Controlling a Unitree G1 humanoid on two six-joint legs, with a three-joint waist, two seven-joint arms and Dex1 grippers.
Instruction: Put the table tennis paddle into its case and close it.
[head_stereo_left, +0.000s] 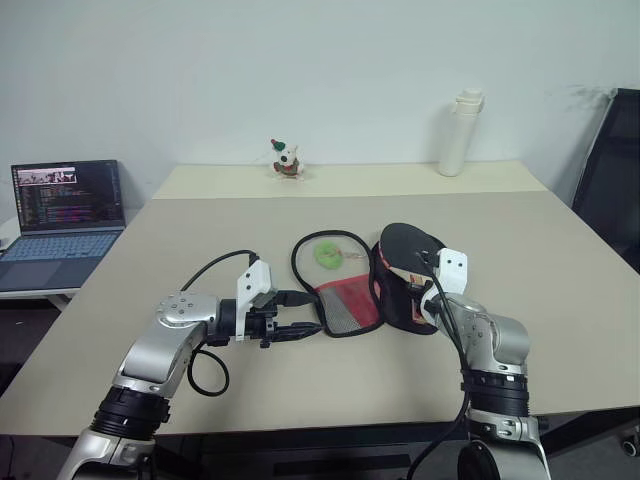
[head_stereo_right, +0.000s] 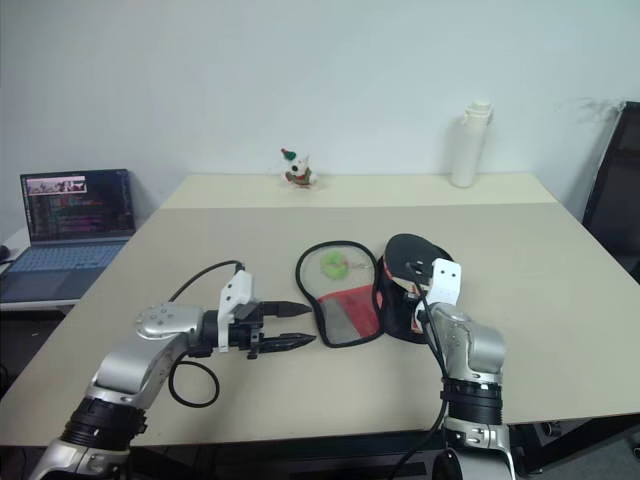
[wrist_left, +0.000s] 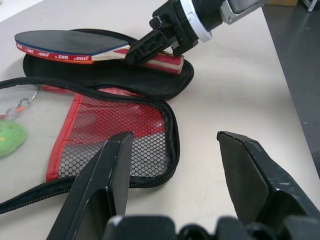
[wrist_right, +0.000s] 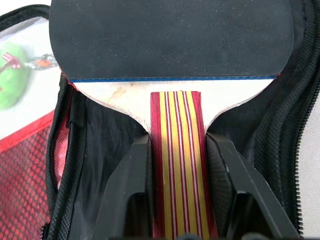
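Paddle (wrist_right: 170, 45) lies over the open case (wrist_left: 150, 82), blade toward twelve o'clock, handle toward six between the right gripper's (wrist_right: 175, 150) clamped jaws; left gripper (head_stereo_left: 300, 327), jaws wide and empty, waits at nine o'clock beside the mesh flap (head_stereo_left: 345, 305).

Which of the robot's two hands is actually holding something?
The right hand: its fingers clamp the striped handle of the paddle over the open case. The left hand hangs open and empty.
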